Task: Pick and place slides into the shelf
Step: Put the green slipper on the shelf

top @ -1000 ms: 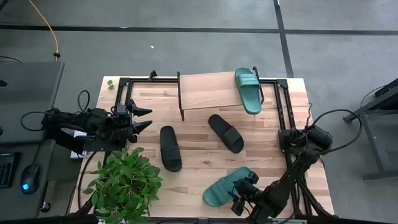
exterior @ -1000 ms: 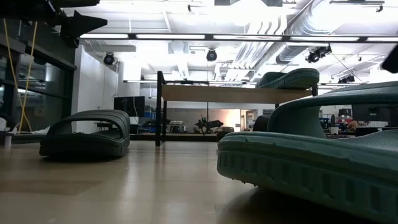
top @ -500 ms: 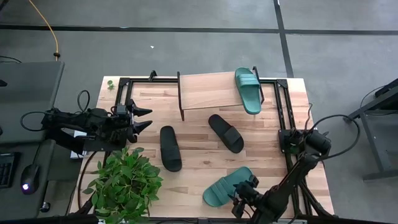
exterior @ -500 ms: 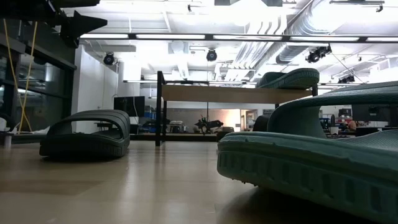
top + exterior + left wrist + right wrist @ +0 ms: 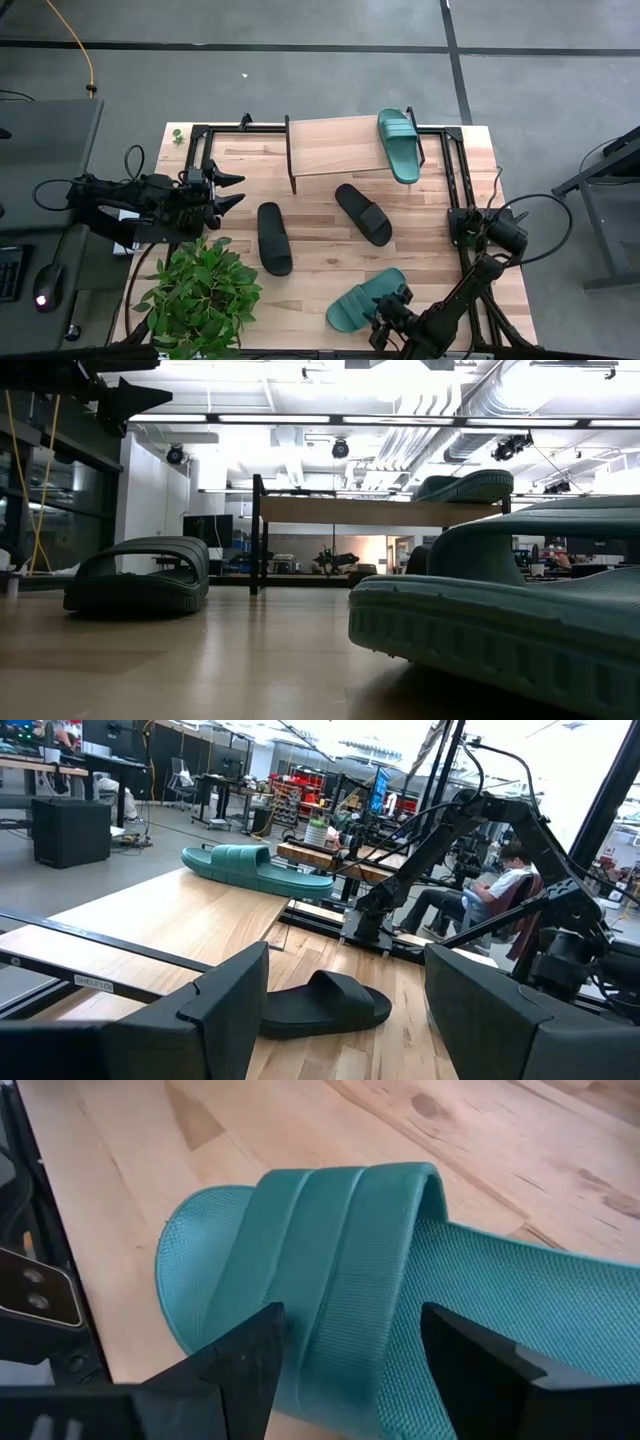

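A teal slide (image 5: pixel 362 301) lies sole-down near the table's near edge, large in the low view (image 5: pixel 500 630). My right gripper (image 5: pixel 392 316) is open, slanting down over its strap (image 5: pixel 340 1250), one finger on each side (image 5: pixel 350 1370). Another teal slide (image 5: pixel 398 145) lies on the shelf (image 5: pixel 330 146) at its right end. Two black slides (image 5: pixel 274 238) (image 5: pixel 363 214) lie sole-down on the table in front of the shelf. My left gripper (image 5: pixel 230 190) waits open at the table's left edge, level, with nothing in it. My right gripper has its two fingers (image 5: pixel 250 1365) astride the teal slide's strap, coming slanting down from the table's near right. Whether they touch the strap, I cannot tell. The slide lies flat on the table.
A potted plant (image 5: pixel 200 295) stands at the near left corner. Black frame rails (image 5: pixel 452 170) run along the table's left, far and right sides. The shelf's plank left of the teal slide is bare. A person (image 5: pixel 505 885) sits beyond the table.
My right gripper has sunk lower onto the near teal slide, a little toward the table's near edge, and stayed open.
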Robot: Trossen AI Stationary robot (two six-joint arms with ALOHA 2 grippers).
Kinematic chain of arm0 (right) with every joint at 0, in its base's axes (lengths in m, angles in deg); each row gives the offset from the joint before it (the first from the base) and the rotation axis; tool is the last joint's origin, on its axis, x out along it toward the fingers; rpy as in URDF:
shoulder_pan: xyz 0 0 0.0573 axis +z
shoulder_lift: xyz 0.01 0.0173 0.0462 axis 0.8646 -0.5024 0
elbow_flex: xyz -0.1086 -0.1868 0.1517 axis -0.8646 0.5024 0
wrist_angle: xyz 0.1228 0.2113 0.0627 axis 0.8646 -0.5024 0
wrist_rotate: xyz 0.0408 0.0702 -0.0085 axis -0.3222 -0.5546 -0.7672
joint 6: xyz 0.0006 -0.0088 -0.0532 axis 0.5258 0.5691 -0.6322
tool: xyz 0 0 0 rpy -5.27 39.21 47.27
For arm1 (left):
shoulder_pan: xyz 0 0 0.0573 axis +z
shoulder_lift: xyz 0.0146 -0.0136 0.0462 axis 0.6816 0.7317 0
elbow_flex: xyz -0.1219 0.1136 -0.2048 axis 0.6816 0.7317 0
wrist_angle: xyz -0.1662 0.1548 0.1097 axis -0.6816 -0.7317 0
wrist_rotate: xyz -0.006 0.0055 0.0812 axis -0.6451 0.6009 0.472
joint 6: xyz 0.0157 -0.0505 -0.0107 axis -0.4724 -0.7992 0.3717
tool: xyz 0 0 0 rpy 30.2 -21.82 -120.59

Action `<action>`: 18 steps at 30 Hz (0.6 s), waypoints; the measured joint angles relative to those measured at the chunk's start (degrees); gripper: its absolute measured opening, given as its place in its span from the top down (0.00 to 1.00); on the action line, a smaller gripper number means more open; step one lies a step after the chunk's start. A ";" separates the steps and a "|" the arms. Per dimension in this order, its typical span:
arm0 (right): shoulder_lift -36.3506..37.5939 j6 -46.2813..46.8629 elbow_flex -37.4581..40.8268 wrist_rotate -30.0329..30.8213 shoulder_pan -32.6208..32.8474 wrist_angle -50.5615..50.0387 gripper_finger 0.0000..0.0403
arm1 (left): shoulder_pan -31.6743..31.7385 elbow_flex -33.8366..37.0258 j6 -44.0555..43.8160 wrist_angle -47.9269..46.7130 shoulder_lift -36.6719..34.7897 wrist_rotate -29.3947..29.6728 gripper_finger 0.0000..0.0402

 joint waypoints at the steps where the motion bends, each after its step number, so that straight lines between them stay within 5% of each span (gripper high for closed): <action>1: -0.03 0.00 -0.02 0.08 0.00 0.18 0.44 | 0.00 0.01 0.00 0.00 0.00 0.00 0.38; 18: -0.05 -0.61 -0.02 0.53 -0.02 1.11 0.46 | 0.00 0.00 -0.02 0.00 0.00 0.00 0.38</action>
